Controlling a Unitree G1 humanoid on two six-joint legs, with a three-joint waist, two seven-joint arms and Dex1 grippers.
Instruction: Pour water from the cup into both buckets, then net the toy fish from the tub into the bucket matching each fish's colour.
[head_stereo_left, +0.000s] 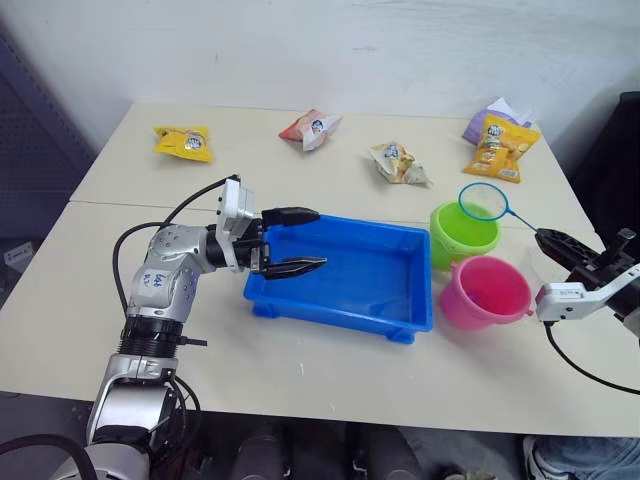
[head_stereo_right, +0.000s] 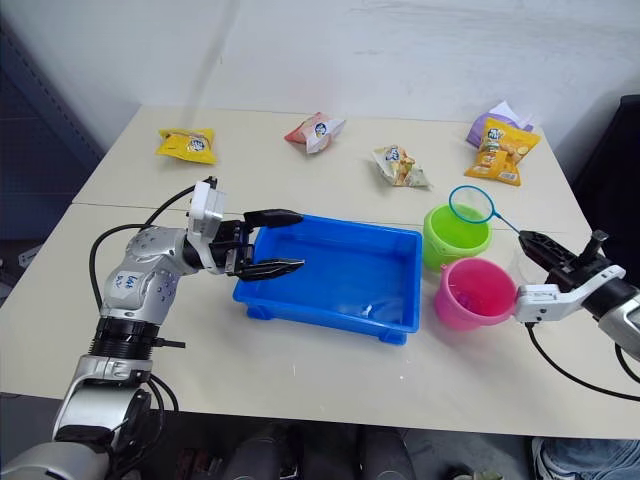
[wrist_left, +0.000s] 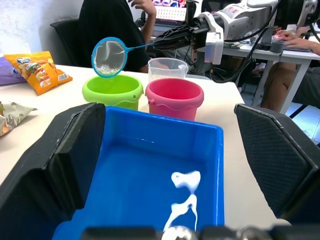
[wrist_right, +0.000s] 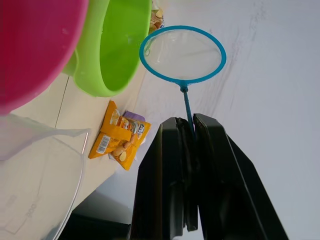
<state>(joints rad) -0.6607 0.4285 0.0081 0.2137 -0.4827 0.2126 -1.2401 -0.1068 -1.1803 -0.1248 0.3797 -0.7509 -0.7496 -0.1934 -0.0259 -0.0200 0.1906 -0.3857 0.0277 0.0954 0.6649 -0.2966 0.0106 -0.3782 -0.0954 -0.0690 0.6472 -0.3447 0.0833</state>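
The blue tub (head_stereo_left: 345, 322) lies mid-table with a little water glinting on its floor. My left gripper (head_stereo_left: 320, 238) is open, with one finger over the tub's left end and the other just inside it. My right gripper (wrist_right: 192, 122) is shut on the net's thin handle. It holds the blue-rimmed net (head_stereo_left: 483, 201) over the far edge of the green bucket (head_stereo_left: 462, 238). In front of that bucket stands the pink bucket (head_stereo_left: 485, 293). The clear cup (wrist_left: 168, 67) stands just to the right of the buckets. The toy fish are hidden from view.
Snack packets lie along the table's far side: yellow (head_stereo_left: 184, 142), red and white (head_stereo_left: 310, 127), pale (head_stereo_left: 398, 163), and orange on purple (head_stereo_left: 500, 147). The table's right edge runs close to the buckets. People sit at a desk (wrist_left: 260, 47) beyond it.
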